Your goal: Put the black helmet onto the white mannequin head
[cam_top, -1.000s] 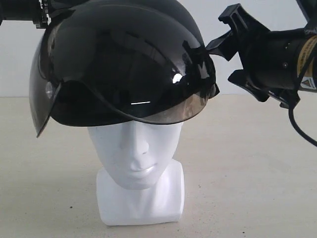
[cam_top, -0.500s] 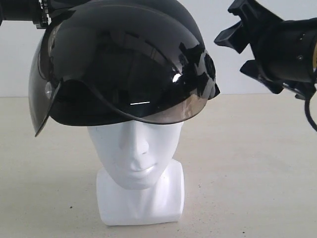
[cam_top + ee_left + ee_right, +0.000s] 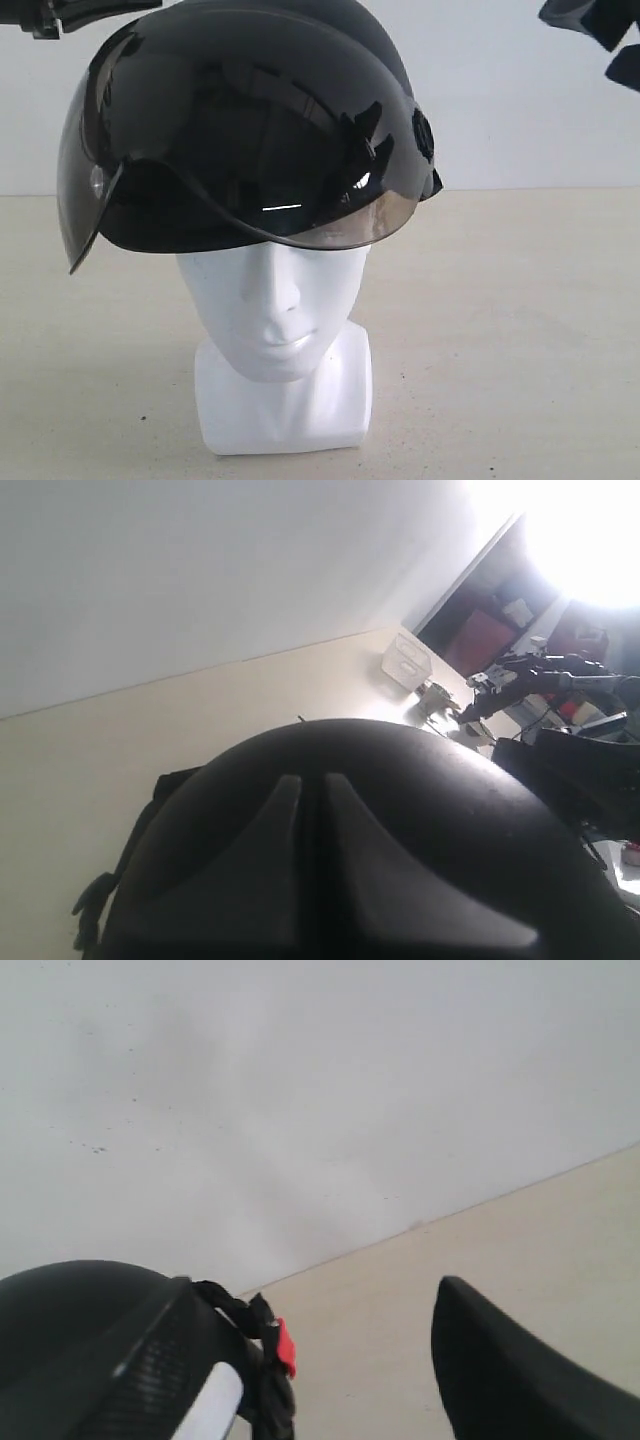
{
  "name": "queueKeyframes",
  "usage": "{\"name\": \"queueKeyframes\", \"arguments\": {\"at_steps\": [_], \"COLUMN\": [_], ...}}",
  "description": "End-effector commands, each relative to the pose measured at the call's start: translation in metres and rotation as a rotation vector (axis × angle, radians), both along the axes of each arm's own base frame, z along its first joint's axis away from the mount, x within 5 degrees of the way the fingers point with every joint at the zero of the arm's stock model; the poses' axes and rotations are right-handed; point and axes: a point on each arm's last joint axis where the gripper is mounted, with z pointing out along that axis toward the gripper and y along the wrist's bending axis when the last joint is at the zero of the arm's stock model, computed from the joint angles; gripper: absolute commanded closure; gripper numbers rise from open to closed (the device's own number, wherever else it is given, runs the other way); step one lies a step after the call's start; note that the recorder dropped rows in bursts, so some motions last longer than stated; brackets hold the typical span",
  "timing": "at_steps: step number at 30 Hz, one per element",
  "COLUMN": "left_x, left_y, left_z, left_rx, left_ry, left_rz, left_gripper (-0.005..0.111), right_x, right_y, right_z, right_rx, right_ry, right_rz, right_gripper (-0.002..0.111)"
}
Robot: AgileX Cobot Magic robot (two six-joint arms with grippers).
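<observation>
Retreating straight up, without brushing anything, is advised. Left gripper (image 3: 70,12), at upper left: opening cannot be told. Black helmet (image 3: 250,130) rests on white mannequin head (image 3: 275,300), visor over the brow. Right gripper (image 3: 600,40): wide open, empty, well apart.

The black helmet (image 3: 250,130) has a smoky, grey-brown tinted visor (image 3: 78,200). The white mannequin head (image 3: 280,300) is plain, the table (image 3: 500,350) beige.

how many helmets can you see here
1. The black helmet sits on the white mannequin head, in the middle of the exterior view. No second one shows.
</observation>
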Motion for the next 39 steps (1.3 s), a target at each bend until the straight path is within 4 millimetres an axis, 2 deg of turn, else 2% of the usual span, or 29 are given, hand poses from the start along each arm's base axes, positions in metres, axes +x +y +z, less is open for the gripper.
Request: {"name": "queueKeyframes", "arguments": {"at_steps": [1, 5, 8, 10, 13, 17, 22, 24, 29, 32, 34, 39], "left_x": [-0.011, -0.023, -0.037, -0.048, -0.062, -0.075, -0.081, -0.081, -0.084, -0.093, -0.100, -0.105], "left_y": [0.009, 0.017, 0.020, 0.018, 0.017, 0.016, 0.018, 0.018, 0.018, 0.016, 0.015, 0.008], "left_z": [0.015, 0.030, 0.045, 0.055, 0.067, 0.072, 0.066, 0.065, 0.052, 0.050, 0.050, 0.045], "left_rx": [0.003, 0.006, 0.013, 0.017, 0.023, 0.081, 0.188, 0.190, 0.179, 0.172, 0.172, 0.171], "left_ry": [-0.050, -0.091, -0.139, -0.176, -0.218, -0.204, -0.142, -0.129, -0.068, -0.052, -0.055, -0.044], "left_rz": [0.014, 0.046, 0.060, 0.059, 0.059, 0.067, 0.089, 0.092, 0.092, 0.091, 0.091, 0.061], "left_gripper": [0.102, 0.102, 0.102, 0.102, 0.102, 0.102, 0.102, 0.102, 0.102, 0.102, 0.102, 0.102], "right_x": [-0.014, -0.024, -0.031, -0.036, -0.042, -0.045, -0.041, -0.032, -0.003, 0.003, 0.008, 0.023], "right_y": [-0.013, -0.018, -0.019, -0.018, -0.014, -0.009, -0.006, 0.003, 0.034, 0.050, 0.060, 0.071], "right_z": [0.001, -0.004, -0.015, -0.019, -0.020, -0.001, 0.054, 0.064, 0.066, 0.070, 0.065, 0.054], "right_rx": [-0.105, -0.225, -0.338, -0.457, -0.558, -0.541, -0.521, -0.523, -0.473, -0.411, -0.382, -0.379], "right_ry": [0.050, 0.112, 0.257, 0.333, 0.351, 0.289, 0.066, 0.089, 0.113, 0.082, 0.081, 0.098], "right_rz": [-0.045, -0.017, 0.038, 0.117, 0.242, 0.302, 0.290, 0.343, 0.491, 0.598, 0.669, 0.700], "right_gripper": [0.045, 0.048, 0.060, 0.076, 0.108, 0.108, 0.108, 0.108, 0.108, 0.108, 0.108, 0.108]}}
